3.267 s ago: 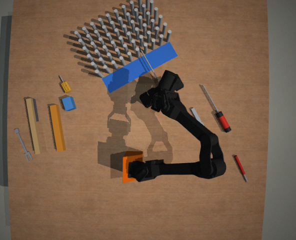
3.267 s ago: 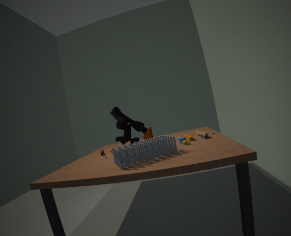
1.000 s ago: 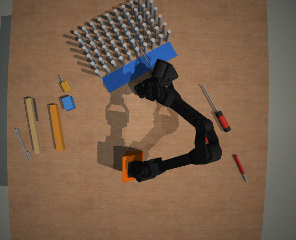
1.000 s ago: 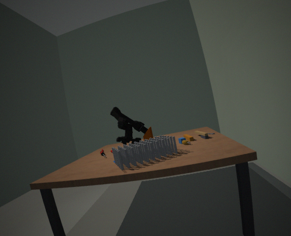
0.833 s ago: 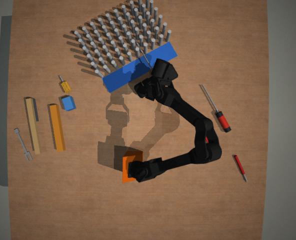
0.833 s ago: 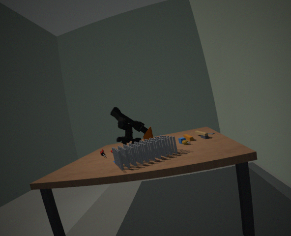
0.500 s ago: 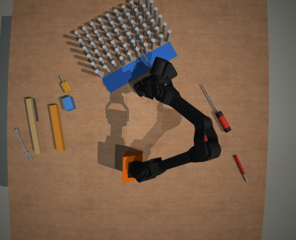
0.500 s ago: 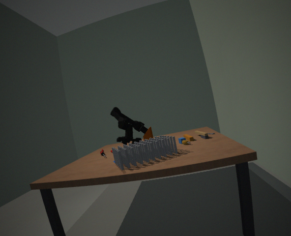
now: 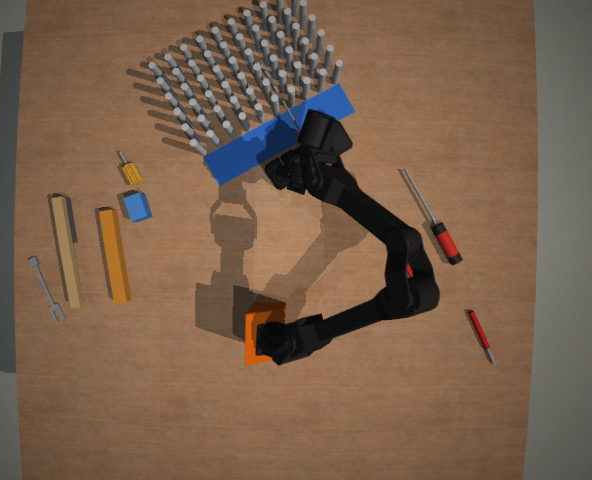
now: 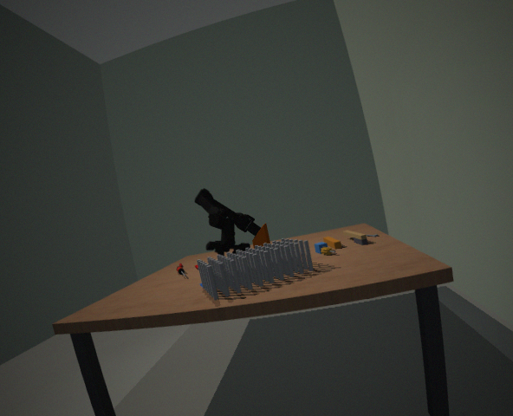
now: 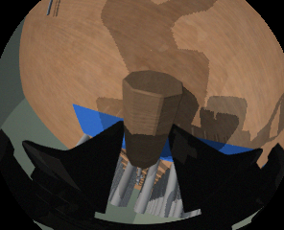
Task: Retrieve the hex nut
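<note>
My gripper [image 11: 146, 126] is shut on the brown faceted handle [image 11: 152, 103] of a tool. The handle stands out between the fingers in the wrist view. The tool's thin metal shaft [image 9: 290, 114] runs from the hand across the blue taped strip [image 9: 224, 167] [image 11: 90, 122] in among the standing metal spacers [image 9: 241, 77] [image 10: 265, 266] [image 11: 146, 192]. The hand is above the front edge of the strip, right of its middle in the top view. The spacers stand upright. The shaft's far end is hidden among them, and I cannot make out the hex nut.
A red and black tool [image 9: 446, 242] and a red pen-like tool [image 9: 479, 329] lie right of the arm. Left are a yellow-handled tool [image 9: 131, 173], a blue block [image 9: 137, 206] [image 10: 321, 247], an orange bar [image 9: 114, 255], a tan bar [image 9: 66, 250] and a grey forked tool [image 9: 44, 284]. An orange panel [image 9: 252, 341] stands by the arm's base.
</note>
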You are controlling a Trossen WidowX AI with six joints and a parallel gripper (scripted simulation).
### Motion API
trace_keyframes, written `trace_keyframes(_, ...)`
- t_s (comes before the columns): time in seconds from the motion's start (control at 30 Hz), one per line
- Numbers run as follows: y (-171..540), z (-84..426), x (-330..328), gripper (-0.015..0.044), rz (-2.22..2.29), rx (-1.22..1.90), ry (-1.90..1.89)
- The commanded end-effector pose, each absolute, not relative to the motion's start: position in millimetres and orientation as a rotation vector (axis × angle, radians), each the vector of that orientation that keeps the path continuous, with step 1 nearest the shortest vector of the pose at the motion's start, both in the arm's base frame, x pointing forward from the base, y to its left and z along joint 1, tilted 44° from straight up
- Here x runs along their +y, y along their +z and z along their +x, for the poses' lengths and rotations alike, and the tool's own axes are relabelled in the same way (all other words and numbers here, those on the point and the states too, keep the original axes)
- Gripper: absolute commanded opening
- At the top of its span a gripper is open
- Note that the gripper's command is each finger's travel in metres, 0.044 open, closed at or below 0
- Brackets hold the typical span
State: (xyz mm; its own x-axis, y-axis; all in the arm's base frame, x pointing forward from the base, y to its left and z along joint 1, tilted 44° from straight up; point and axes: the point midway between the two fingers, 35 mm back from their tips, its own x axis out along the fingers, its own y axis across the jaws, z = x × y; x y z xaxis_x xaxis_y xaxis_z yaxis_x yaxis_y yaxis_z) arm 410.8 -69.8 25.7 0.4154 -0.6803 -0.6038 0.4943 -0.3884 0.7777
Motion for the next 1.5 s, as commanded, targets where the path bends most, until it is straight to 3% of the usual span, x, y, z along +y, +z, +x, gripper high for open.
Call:
trace_keyframes(0.0, 25.0, 415.0, -67.0, 0.0, 1.517, -0.176, -1.265)
trace_keyframes(1.47, 15.7, 436.5, -55.6, 0.0, 1.518, -0.177, -1.264)
